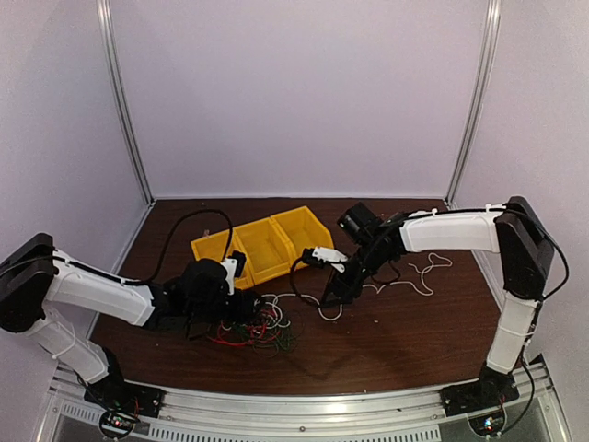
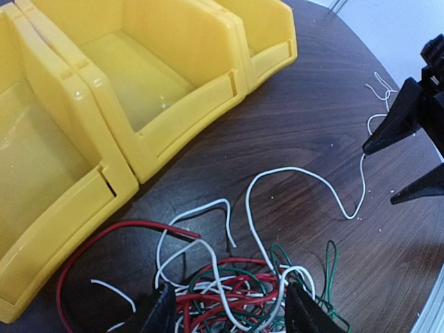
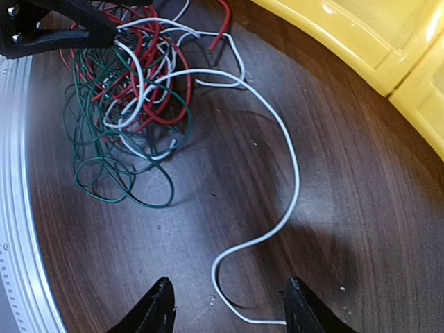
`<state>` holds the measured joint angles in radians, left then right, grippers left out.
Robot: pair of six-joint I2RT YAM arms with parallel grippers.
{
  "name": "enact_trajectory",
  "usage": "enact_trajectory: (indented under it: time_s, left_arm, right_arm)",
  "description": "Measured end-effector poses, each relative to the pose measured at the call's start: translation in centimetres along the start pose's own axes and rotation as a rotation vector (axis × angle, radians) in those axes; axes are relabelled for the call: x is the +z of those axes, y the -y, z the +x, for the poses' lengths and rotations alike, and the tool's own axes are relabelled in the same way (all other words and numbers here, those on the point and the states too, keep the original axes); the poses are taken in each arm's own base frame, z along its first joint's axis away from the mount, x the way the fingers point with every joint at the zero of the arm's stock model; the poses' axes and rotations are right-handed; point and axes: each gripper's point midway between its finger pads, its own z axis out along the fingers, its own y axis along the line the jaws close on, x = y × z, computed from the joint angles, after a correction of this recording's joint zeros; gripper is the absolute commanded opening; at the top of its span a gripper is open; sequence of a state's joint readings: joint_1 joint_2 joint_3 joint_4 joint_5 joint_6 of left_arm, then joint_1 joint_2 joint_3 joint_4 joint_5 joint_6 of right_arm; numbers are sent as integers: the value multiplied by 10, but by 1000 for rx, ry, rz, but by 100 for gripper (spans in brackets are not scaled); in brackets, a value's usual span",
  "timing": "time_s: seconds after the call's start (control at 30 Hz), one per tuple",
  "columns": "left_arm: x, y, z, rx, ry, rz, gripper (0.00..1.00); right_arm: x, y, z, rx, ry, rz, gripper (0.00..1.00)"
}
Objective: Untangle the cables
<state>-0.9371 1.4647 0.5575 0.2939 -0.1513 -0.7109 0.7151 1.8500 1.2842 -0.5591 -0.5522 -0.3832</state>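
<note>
Three yellow bins (image 2: 184, 121), one cable tangle (image 2: 236, 291)

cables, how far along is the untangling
Done: one white cable is drawn well out of the tangle. In hand: nothing is gripped. The right hand is open over that cable's outer stretch, and the left hand is open over the tangle. Left: its red, green and white strands are all knotted together.

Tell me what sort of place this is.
Probably a robotics lab test cell: plain walls in a metal frame, left arm and right arm mounted on a rail, yellow bins beside tangled cables.
</note>
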Motion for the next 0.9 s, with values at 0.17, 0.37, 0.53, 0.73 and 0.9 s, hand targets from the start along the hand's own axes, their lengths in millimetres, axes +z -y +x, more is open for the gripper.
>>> enact_trajectory:
  time_s: [0.17, 0.37, 0.53, 0.73, 0.9]
  left_arm:
    - [8, -2, 14, -9, -43, 4, 53]
    - [20, -3, 26, -9, -75, 11, 51]
    - [23, -4, 27, -14, -73, 7, 50]
    - [28, -3, 29, -21, -67, 16, 48]
    - [28, -3, 29, -36, -55, 27, 48]
  right_arm:
    - [12, -9, -3, 24, -8, -6, 56]
    - [33, 0, 12, 87, -61, 6, 56]
    - [41, 2, 18, 106, -87, 26, 55]
    - [45, 5, 16, 122, -80, 42, 51]
    - [51, 9, 13, 141, -70, 56, 32]
